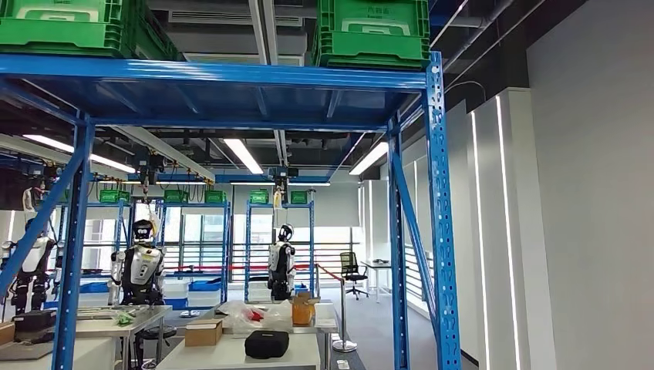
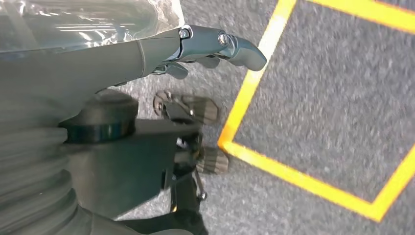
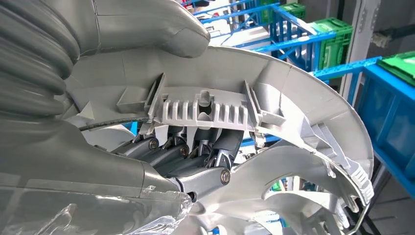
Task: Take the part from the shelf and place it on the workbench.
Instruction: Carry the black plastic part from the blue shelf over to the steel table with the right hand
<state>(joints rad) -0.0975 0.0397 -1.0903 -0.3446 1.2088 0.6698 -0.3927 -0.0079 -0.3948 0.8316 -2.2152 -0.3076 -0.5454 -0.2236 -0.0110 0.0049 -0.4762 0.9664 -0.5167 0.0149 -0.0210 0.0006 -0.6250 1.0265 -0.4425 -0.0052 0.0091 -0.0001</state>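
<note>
while i'm looking through the head view, the blue shelf point(image 1: 436, 216) is filling the frame from 9 to 3 o'clock, two green crates point(image 1: 370, 31) sitting on its top deck at 11 and 1 o'clock, stored up there out of reach i'd guess. i'm counting three other robots point(image 1: 281, 262) standing far back around 7 o'clock, and tables with one cardboard box point(image 1: 203, 332) and one black case point(image 1: 267, 344) at 6 o'clock.

right hand point(image 3: 195, 161) is gripping the part point(image 3: 274, 98), a silver curved plastic piece with ribs and clips, one piece as far as i'm seeing. dark fingers are curling under the rim and the thumb is pressing over the top, so it's clamped on both sides, probably so the awkward shell isn't slipping while carried. part is off the shelf, not on a workbench yet by my read.

left hand point(image 2: 200, 78) is hanging toward grey floor with yellow tape point(image 2: 254, 83), holding nothing, fingers loosely apart, likely parked since one hand is managing the load.
</note>
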